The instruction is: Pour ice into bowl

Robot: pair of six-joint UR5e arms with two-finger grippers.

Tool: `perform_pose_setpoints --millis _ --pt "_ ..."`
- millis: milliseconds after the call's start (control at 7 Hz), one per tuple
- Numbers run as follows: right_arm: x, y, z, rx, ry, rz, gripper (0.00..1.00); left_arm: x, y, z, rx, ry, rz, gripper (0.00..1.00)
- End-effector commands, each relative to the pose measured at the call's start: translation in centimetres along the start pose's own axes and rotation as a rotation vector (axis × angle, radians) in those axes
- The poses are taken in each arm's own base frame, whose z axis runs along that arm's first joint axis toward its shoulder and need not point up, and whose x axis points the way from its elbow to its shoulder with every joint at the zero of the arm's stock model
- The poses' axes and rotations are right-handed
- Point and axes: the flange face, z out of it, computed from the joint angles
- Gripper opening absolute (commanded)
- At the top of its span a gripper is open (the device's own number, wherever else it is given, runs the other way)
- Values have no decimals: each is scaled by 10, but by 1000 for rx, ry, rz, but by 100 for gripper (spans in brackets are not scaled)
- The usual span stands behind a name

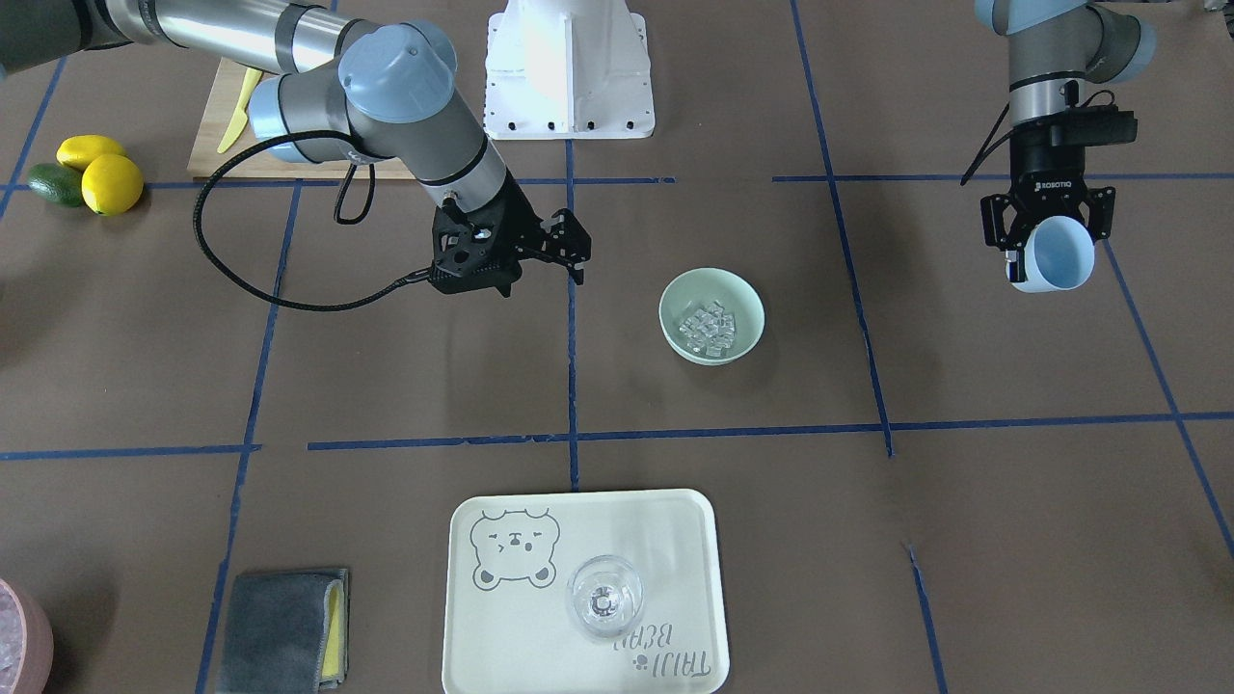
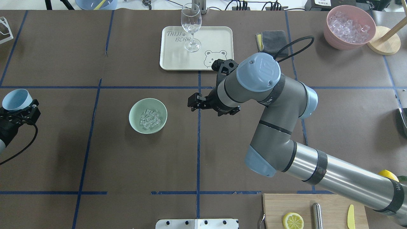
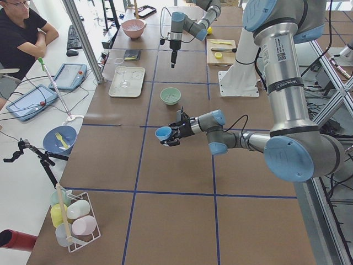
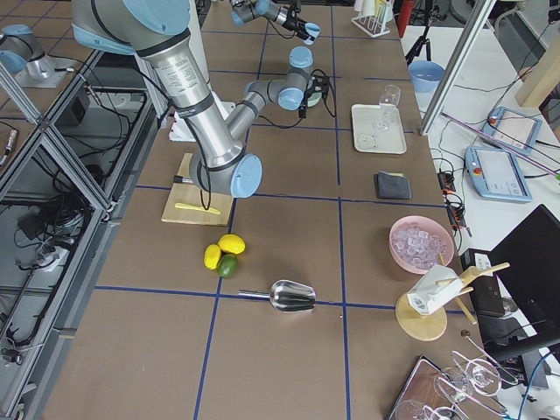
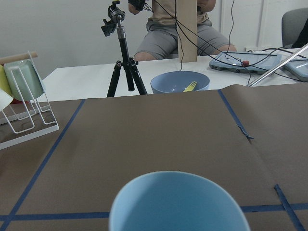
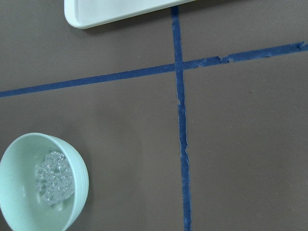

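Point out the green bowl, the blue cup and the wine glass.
green bowl [image 2: 134,114], overhead view, left inner wall
blue cup [image 1: 1059,253], front-facing view, inner wall
wine glass [image 2: 191,21], overhead view, upper bowl

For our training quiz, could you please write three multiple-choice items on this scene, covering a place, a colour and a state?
1. Where is the ice? A in the mint bowl; B on the tray; C on the cutting board.
2. What colour is the cup in the left gripper? A pink; B light blue; C yellow.
3. How is the right gripper? A shut on the glass; B open, empty; C shut on a lemon.
A: cubes lie in the bowl. B: its blue rim shows. B: fingers apart, nothing between.
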Motion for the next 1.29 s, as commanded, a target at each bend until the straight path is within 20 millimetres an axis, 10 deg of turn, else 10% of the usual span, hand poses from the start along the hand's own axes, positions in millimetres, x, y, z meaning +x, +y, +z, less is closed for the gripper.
perform_pose_setpoints --millis 0,714,857,1000,1143 --pt "-6 10 7 11 2 1 100 -9 38 12 29 -39 -42 0" --pt "-15 19 8 3 -7 9 100 3 86 16 110 -36 -126 0" --pt "-18 23 11 12 -6 6 100 5 85 16 112 -34 -125 27" --pt "-19 25 12 11 -5 6 100 4 84 16 112 -35 -111 99" --pt "-20 26 13 10 -6 4 100 5 82 14 104 -31 -116 100"
